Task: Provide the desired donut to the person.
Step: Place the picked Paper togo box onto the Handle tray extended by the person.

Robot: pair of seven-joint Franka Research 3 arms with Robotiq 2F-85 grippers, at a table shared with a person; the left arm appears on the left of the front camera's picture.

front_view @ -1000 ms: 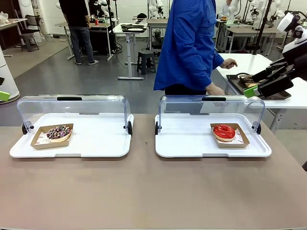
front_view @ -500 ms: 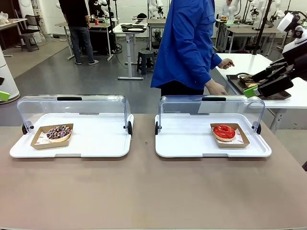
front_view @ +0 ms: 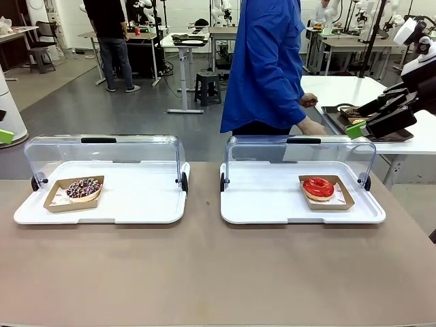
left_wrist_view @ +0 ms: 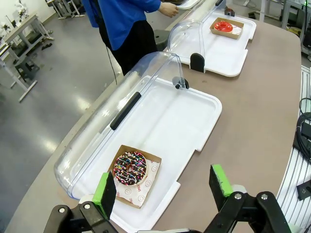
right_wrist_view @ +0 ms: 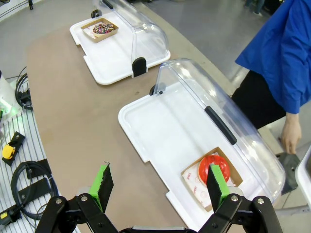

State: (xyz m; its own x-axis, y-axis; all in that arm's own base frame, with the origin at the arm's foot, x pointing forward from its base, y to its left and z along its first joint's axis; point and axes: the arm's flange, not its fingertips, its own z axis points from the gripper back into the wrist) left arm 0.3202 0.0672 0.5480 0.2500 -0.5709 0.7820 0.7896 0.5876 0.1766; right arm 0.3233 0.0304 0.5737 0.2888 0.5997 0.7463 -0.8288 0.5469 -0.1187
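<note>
A brown surface (front_view: 218,272) carries two white trays side by side, each with a clear lid swung open toward the far side. On the left tray (front_view: 129,204) a sprinkled donut (front_view: 84,188) lies in a cardboard boat at the tray's left end. On the right tray (front_view: 272,204) a red donut (front_view: 318,187) lies in its own boat at the right end. The person (front_view: 266,68) in a blue shirt is seen standing beyond the right tray, turned toward a white side table, with one of the person's hands (front_view: 312,127) low near a dark tray there. The robot's left hand (left_wrist_view: 165,189) is held released above the left tray's near edge, grasping nothing. The robot's right hand (right_wrist_view: 158,187) is likewise spread wide and empty above the right tray.
</note>
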